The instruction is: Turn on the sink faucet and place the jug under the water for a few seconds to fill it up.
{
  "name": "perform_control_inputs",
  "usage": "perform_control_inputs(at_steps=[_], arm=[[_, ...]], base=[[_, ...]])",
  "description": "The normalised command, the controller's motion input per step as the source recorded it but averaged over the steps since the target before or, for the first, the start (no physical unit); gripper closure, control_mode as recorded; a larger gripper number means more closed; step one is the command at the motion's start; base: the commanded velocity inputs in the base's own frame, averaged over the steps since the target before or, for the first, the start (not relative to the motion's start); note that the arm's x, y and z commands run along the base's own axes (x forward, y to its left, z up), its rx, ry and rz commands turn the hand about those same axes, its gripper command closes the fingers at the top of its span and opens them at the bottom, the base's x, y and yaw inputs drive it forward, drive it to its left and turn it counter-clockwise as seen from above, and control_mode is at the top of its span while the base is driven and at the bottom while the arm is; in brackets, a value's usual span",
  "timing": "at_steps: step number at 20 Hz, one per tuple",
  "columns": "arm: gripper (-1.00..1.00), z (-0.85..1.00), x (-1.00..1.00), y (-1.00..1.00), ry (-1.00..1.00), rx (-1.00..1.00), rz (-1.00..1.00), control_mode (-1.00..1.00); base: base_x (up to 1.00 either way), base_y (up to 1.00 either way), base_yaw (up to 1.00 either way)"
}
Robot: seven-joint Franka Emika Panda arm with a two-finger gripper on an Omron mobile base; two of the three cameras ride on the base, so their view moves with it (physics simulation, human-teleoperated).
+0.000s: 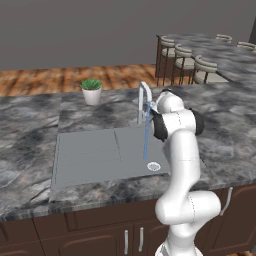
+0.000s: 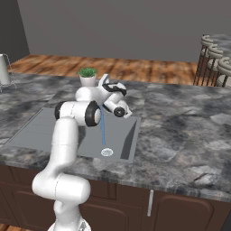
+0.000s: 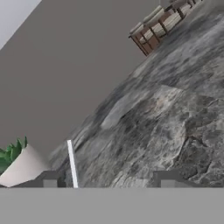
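The sink faucet point(image 1: 144, 102) stands at the far edge of the sink point(image 1: 90, 157), its arched spout reaching over the basin on the right. The water point(image 1: 146, 137) falls from it as a thin light-blue stream, landing just beside the round silver drain point(image 1: 153, 166). In the right base view the stream point(image 2: 103, 131) drops just past the arm's elbow toward the drain point(image 2: 107, 152).

The gripper point(image 3: 105, 183) is up near the faucet; in the hand view its two dark fingertips point(image 3: 49, 183) stand apart with nothing between them, and a thin pale rod point(image 3: 72, 164) rises just inside the left tip.

A potted plant point(image 1: 91, 91) sits on the grey marble bench point(image 1: 30, 135), far and left of the faucet. Bar stools point(image 1: 182, 62) line a second bench point(image 1: 235, 57) at far right.
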Motion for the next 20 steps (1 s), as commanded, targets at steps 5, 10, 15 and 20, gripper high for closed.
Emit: perform_control_inputs(at_steps=[5,10,15,20], arm=[[-1.00,0.41,-0.95,-0.62,-0.01,0.12,-0.07,-1.00],[-1.00,0.87,-0.91,-0.41,0.00,0.03,-0.07,-1.00],[-1.00,1.00,-0.50,-0.31,0.05,0.00,-0.04,-1.00],[-1.00,1.00,-0.39,-0.33,0.05,0.00,0.00,-1.00]], base=[[0.00,0.00,0.00],[0.00,0.00,0.00],[0.00,0.00,0.00],[0.00,0.00,0.00]])
